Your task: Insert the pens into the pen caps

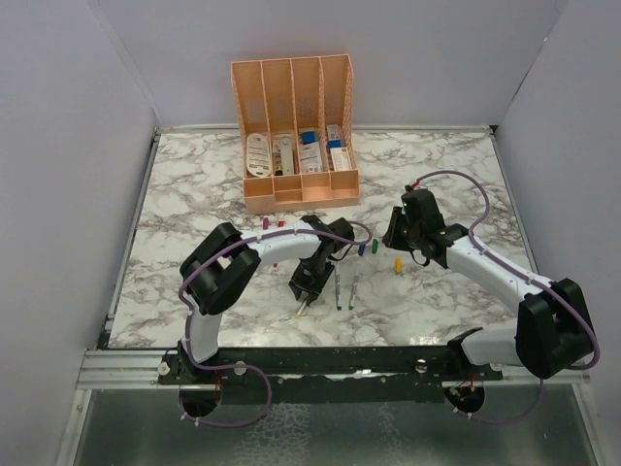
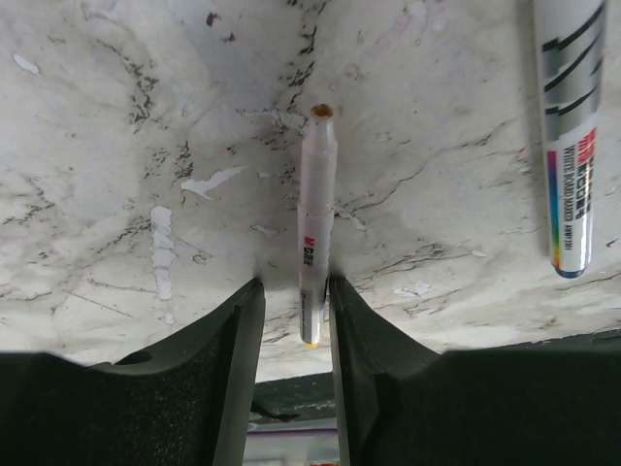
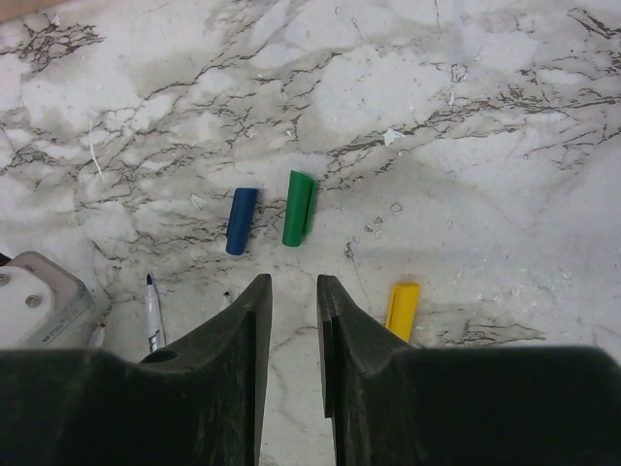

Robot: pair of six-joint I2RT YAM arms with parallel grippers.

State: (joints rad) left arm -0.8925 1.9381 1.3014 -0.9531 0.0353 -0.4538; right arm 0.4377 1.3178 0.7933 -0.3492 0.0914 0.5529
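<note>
Along the back edge of the marble worktop (image 1: 184,184) we see the peach organiser (image 1: 294,199) at mid-width, with bare marble running from it to the left and right edges. Pale walls (image 1: 78,116) close in on three sides. Just in front of the organiser lie the purple cap (image 1: 265,224) and the red cap (image 1: 281,223), near each other. Right of centre, the blue cap (image 3: 241,220) and the green cap (image 3: 299,208) lie side by side without touching, and the yellow cap (image 3: 402,309) lies apart, nearer the front. Two loose pens (image 1: 337,289) lie almost parallel between the arms.

We find the left arm folded, its elbow out to the left and its forearm reaching toward the centre. The left tool (image 2: 296,291) holds its fingers part open around the rear end of a pen not yet gripped, and the pen's orange-brown tip points away from the fingers. We cannot tell whether that tip touches the marble.

Our right arm stretches from the front right corner back toward the centre. The right tool (image 3: 294,291) hangs over the caps with its fingers narrowly parted and nothing between them. The green cap sits just beyond the fingertips, and the yellow cap lies beside the right finger.
</note>
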